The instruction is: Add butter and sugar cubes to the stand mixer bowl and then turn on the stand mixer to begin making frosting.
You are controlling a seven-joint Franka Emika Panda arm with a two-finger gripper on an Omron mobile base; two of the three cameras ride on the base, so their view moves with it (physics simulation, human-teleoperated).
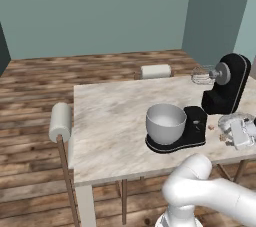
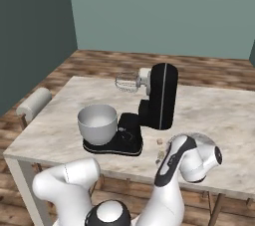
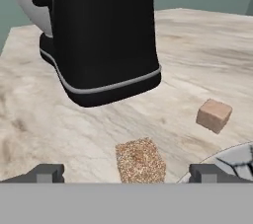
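End effector [image 3: 126,173] wide open, empty, astride brown sugar cube [image 3: 140,160].

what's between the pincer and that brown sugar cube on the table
Nothing visible: the open pincer has the brown sugar cube right between its fingertips, with the rim of a dish close beside it.

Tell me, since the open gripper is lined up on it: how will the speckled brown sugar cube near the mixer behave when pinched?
The sugar cube looks rigid and flat-sided, so it probably won't roll. Being small, it is likely light and could skid on the smooth table. Its grainy surface suggests it may crumble if the gripper squeezes hard.
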